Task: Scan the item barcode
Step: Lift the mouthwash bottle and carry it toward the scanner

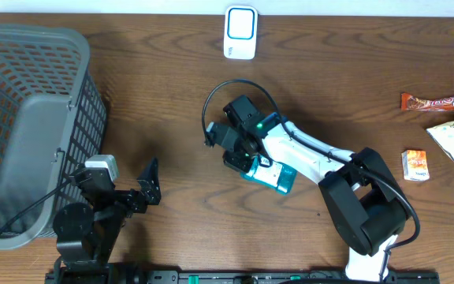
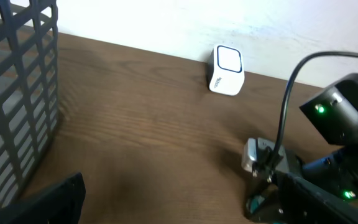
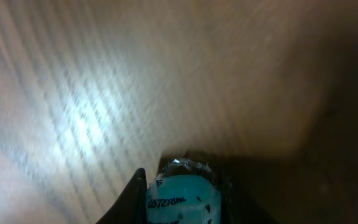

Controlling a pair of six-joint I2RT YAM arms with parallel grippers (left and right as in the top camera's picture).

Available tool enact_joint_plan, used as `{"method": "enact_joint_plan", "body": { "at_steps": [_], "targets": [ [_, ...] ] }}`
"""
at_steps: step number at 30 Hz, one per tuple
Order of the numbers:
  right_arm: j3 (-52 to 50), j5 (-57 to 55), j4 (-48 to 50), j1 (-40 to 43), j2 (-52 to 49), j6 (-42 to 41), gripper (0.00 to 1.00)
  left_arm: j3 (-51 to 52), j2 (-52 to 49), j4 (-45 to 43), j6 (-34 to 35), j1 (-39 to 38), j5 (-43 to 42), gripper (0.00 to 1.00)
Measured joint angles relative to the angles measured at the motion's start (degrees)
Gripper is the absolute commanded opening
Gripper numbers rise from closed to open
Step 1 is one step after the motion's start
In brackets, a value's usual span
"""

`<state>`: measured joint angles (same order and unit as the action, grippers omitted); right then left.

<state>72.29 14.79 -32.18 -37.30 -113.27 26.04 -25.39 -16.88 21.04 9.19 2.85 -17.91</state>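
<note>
On the brown wooden table (image 1: 156,87), hold tight the teal and white bottle (image 1: 280,178) pinched in the right gripper (image 1: 245,160), lift slowly, show barcode to the small white scanner (image 1: 240,33); leave the spread left gripper (image 1: 151,184) alone.

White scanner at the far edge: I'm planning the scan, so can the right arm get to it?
Probably yes: only bare table lies between the scanner and the right gripper around the teal bottle.

Premises: a mock shop checkout. Evidence: a dark grey plastic mesh shopping basket (image 1: 85,110) at the left of the brown wood-grain counter (image 1: 164,102); a small white barcode scanner with blue window (image 1: 240,32) at the far edge; sealed colourful snack packets (image 1: 433,102) grouped at the right.
</note>
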Motion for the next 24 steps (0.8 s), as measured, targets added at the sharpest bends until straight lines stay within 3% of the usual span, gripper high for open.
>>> {"method": "enact_joint_plan", "body": {
  "at_steps": [18, 24],
  "targets": [
    [18.78, -9.27, -0.52, 0.17, -0.52, -1.64, 0.13, 0.00, 0.00, 0.00, 0.00, 0.00, 0.00, 0.99],
    [19.85, -10.73, -0.74, 0.59, -0.52, -3.08, 0.08, 0.00, 0.00, 0.00, 0.00, 0.00, 0.00, 0.99]
  ]
}}
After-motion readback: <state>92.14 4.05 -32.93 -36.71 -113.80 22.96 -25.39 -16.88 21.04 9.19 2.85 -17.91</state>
